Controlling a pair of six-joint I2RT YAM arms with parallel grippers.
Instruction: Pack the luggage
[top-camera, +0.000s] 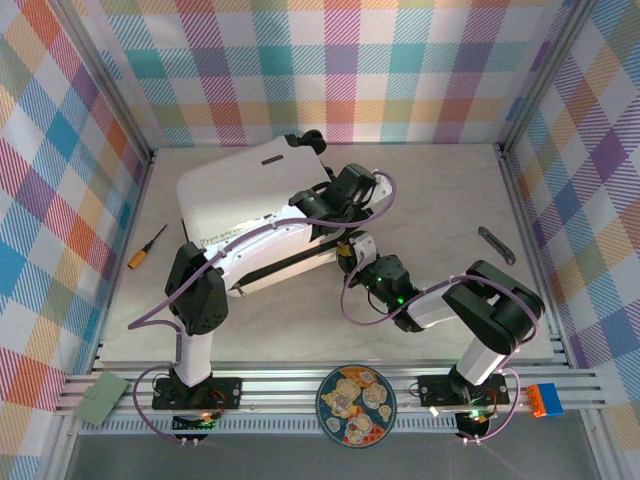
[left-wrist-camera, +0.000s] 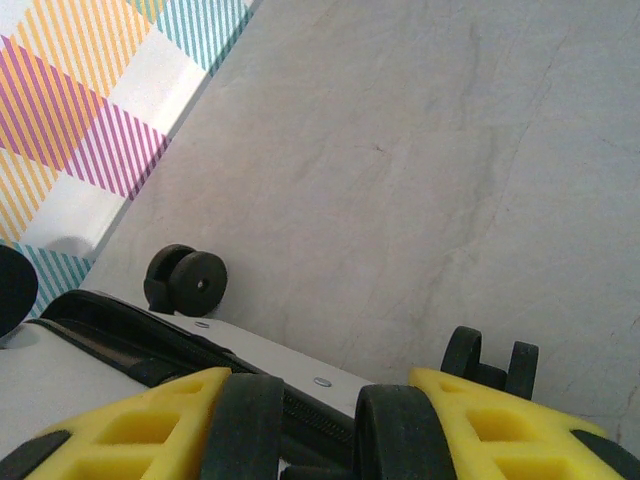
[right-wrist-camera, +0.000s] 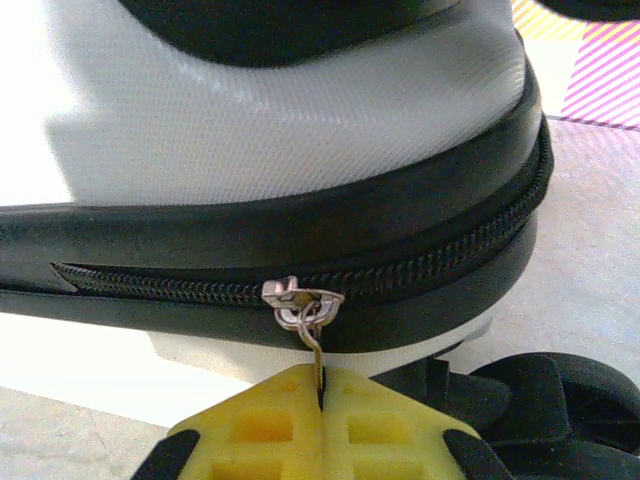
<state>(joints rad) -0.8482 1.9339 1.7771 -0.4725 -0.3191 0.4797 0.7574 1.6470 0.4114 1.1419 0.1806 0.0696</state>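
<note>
ON THE TABLE (top-camera: 440, 200): The white hard-shell suitcase (top-camera: 240, 195) lies flat toward the back left, lid down, with its wheels at the right end. My right gripper (right-wrist-camera: 320, 392) is clamped on the small metal zipper pull (right-wrist-camera: 315, 345). The pull hangs from the slider (right-wrist-camera: 298, 296) on the black zipper band (right-wrist-camera: 430, 250), close to the wheeled corner. My left gripper (left-wrist-camera: 320, 435) sits at that same end, its black pads (left-wrist-camera: 245, 425) astride the rim with the band between them. I cannot tell whether they pinch the rim or only bracket it. One wheel (left-wrist-camera: 190, 283) stands just beyond.

The shell looks stiff and smooth, so I judge its broad faces a poor place for two fingers. The rim, the handles and the pull are the places to take hold. A small case like this is probably light and likely to slide or swing on the smooth tabletop when the zipper is tugged, so it wants bracing at the far end.

The pull is thin and swivels on its ring, and a tug off the line of the track could slip it from my pads. The bend at the corner is where I expect the slider to bind. From here I cannot tell how much of the zipper is already shut.
</note>
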